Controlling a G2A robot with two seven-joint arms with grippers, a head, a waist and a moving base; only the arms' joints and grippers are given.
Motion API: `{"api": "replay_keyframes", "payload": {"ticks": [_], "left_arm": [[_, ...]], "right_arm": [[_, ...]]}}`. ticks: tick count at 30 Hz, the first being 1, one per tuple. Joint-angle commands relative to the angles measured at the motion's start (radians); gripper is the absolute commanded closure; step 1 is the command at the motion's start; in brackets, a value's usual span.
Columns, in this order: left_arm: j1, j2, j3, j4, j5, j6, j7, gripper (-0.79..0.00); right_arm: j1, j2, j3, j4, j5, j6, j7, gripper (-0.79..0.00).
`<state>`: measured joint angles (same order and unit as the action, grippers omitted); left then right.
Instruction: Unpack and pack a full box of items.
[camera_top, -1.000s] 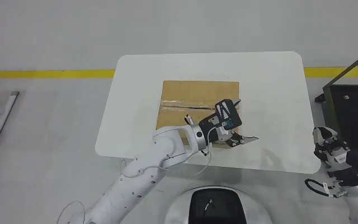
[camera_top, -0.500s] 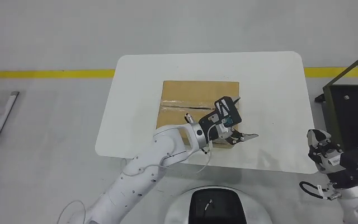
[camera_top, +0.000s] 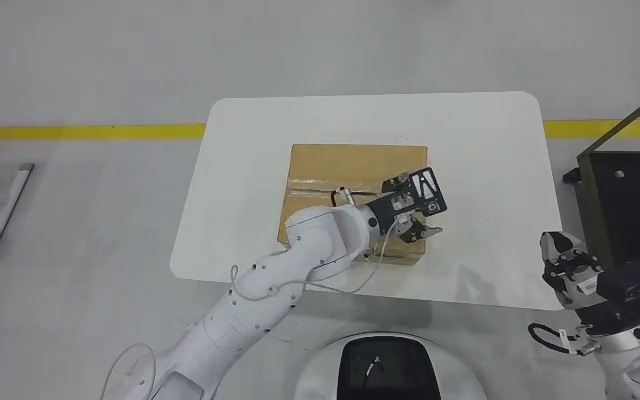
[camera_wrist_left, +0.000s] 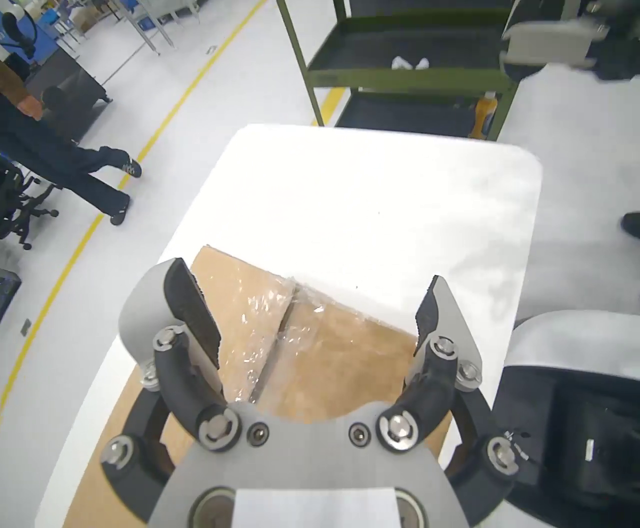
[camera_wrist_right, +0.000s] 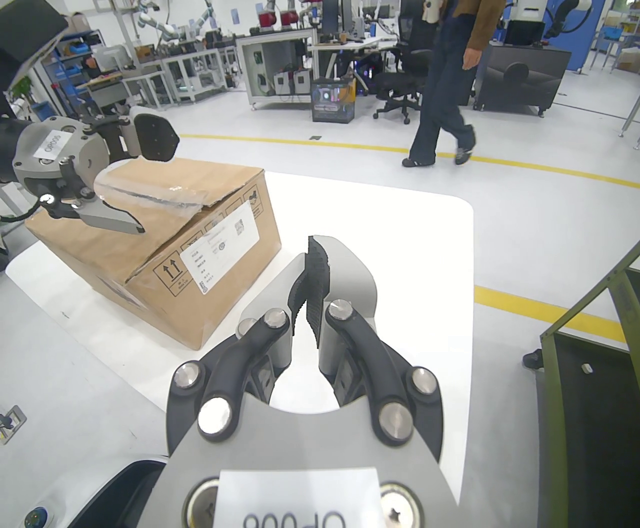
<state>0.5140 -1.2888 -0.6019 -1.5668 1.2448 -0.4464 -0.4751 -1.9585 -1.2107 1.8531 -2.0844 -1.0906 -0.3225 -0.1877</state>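
Observation:
A brown cardboard box (camera_top: 340, 175) sits closed in the middle of the white table (camera_top: 480, 150), its top seam covered with clear tape (camera_wrist_left: 260, 305). My left gripper (camera_top: 420, 215) hovers open just above the box's right near corner, nothing between its fingers (camera_wrist_left: 192, 310). From the right wrist view the box (camera_wrist_right: 200, 235) shows a white label on its side, and the left gripper (camera_wrist_right: 125, 175) hangs over its top. My right gripper (camera_wrist_right: 312, 285) is shut and empty, off the table's near right corner (camera_top: 568, 268).
A green metal shelf cart (camera_top: 612, 190) stands to the right of the table. A yellow floor line (camera_top: 100, 131) runs behind it. The table's right half (camera_top: 490, 200) is bare.
My left gripper has dipped and turned from the box's near edge over its right top corner. The right gripper has drifted slightly toward the table.

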Motion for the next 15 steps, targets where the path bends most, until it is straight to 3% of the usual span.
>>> {"api": "replay_keyframes", "payload": {"ticks": [1,8,10,14,15], "left_arm": [[-0.008,-0.004,0.005,0.005,0.018,-0.013,-0.027,-0.785],[-0.006,-0.011,-0.011,0.013,0.084,0.013,-0.074,-0.785],[-0.006,-0.012,-0.014,0.01,0.111,0.007,-0.078,-0.591],[-0.001,-0.014,-0.019,0.007,0.144,-0.019,-0.088,-0.606],[0.002,-0.015,-0.018,0.007,0.155,-0.027,-0.089,-0.557]], "right_arm": [[0.0,0.0,0.001,0.004,0.001,-0.002,-0.001,0.0],[0.002,-0.002,0.005,0.01,0.005,-0.004,0.0,0.0],[0.003,-0.003,0.004,0.011,0.004,-0.006,0.001,0.0],[0.005,-0.004,0.004,0.014,0.004,-0.009,0.002,0.0],[0.006,-0.004,0.004,0.014,0.004,-0.009,0.002,0.0]]}}
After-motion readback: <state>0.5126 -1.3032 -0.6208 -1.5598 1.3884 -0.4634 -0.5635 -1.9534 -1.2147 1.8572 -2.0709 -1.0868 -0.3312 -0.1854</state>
